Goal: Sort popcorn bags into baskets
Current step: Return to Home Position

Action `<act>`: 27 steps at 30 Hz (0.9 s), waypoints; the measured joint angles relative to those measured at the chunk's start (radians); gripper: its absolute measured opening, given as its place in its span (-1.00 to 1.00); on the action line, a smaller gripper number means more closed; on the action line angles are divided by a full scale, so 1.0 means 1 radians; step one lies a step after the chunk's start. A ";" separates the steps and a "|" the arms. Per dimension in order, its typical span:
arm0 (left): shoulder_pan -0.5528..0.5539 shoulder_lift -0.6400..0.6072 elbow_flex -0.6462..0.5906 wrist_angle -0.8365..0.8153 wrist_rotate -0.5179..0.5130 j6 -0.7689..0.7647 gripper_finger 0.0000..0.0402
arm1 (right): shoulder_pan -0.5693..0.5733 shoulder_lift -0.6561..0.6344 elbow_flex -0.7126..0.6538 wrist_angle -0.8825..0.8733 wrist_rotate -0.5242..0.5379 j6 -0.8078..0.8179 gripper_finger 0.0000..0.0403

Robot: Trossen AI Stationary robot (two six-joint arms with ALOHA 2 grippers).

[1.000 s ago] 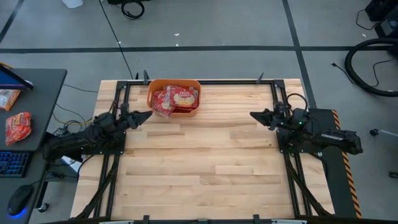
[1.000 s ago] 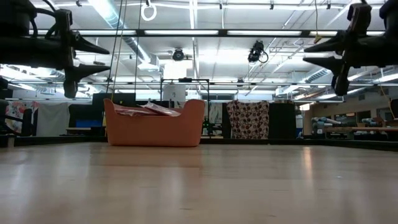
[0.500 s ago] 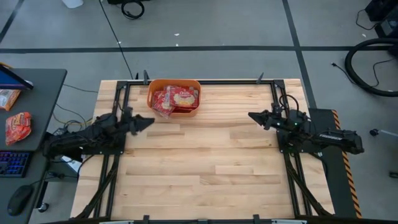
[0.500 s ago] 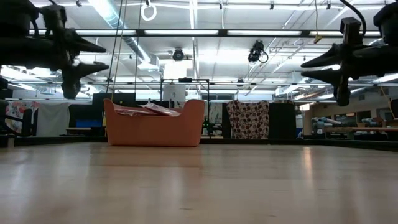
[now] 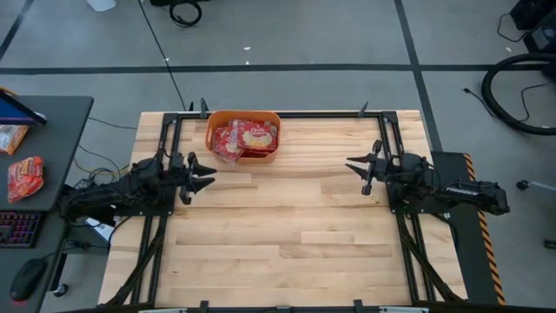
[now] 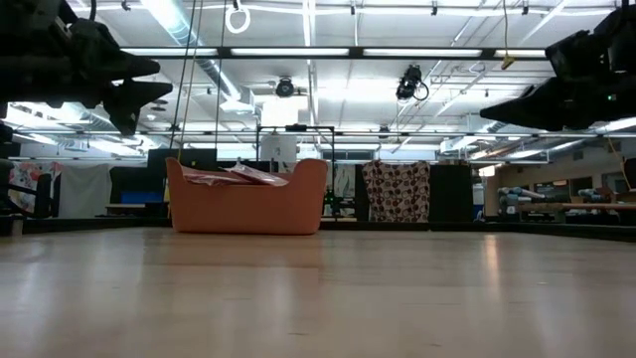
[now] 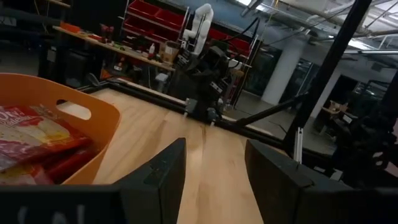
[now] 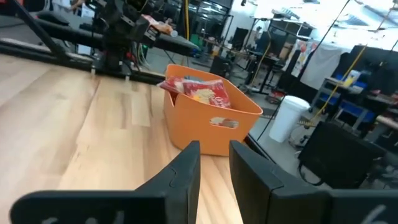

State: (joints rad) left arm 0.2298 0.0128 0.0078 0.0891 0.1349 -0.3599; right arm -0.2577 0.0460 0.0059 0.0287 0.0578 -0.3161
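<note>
The orange basket [image 5: 243, 136] stands on its base at the table's far edge, left of the middle; it also shows in the low view [image 6: 248, 206]. Several red popcorn bags [image 5: 246, 137] with cream labels lie piled inside it, their tops above the rim [image 8: 200, 91]. My left gripper [image 5: 207, 176] hovers open and empty over the table's left side, just near-left of the basket [image 7: 87, 124]. My right gripper [image 5: 356, 172] hovers open and empty over the right side, pointing level toward the basket [image 8: 211, 127]. Both are well above the tabletop.
Black frame rails [image 5: 165, 165] run along the table's left, right and far edges. A dark side desk [image 5: 43, 148] left of the table holds two more red packets [image 5: 24, 176] and a keyboard. The wooden tabletop [image 5: 287, 226] lies bare between the arms.
Both grippers have rolled about their own pointing line while staying in place. Their fingers stood one above the other a second ago and now lie side by side, level with the table. The basket and bags have kept still.
</note>
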 joint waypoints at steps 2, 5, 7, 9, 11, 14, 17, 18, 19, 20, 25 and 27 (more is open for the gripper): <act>0.000 0.000 0.000 0.001 -0.001 0.000 -0.16 | 0.000 0.000 0.000 0.000 0.001 0.024 -0.55; 0.000 0.000 0.000 0.001 -0.001 -0.002 -0.16 | 0.000 0.000 0.000 0.000 0.001 0.025 -0.55; 0.000 0.000 0.000 0.002 -0.001 -0.002 -0.16 | 0.000 0.000 0.000 0.000 0.001 0.025 -0.55; 0.000 0.000 0.000 0.002 -0.002 -0.002 -0.16 | 0.000 0.000 0.000 0.000 0.001 0.025 -0.55; 0.000 0.000 0.000 0.002 -0.002 -0.002 -0.16 | 0.000 0.000 0.000 0.000 0.001 0.025 -0.55; 0.000 0.000 0.000 0.004 -0.002 -0.003 -0.16 | 0.000 0.000 0.000 0.000 0.001 0.025 -0.55; 0.000 0.000 0.000 0.004 -0.002 -0.003 -0.16 | 0.000 0.000 0.000 0.000 0.001 0.025 -0.55; 0.000 0.000 0.000 0.004 -0.002 -0.003 -0.16 | 0.000 0.000 0.000 0.000 0.001 0.025 -0.55; 0.000 0.000 0.000 0.004 -0.002 -0.003 -0.16 | 0.000 0.000 0.000 0.000 0.001 0.025 -0.55; 0.000 0.000 0.000 0.004 -0.002 -0.003 -0.16 | 0.000 0.000 0.000 0.000 0.001 0.025 -0.55; 0.000 0.000 0.000 0.004 -0.002 -0.003 -0.16 | 0.000 0.000 0.000 0.000 0.001 0.025 -0.55; 0.000 0.000 0.000 0.004 -0.002 -0.003 -0.16 | 0.000 0.000 0.000 0.000 0.001 0.025 -0.55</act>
State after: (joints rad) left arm 0.2298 0.0128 0.0074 0.0933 0.1329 -0.3630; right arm -0.2577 0.0460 0.0063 0.0287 0.0586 -0.2913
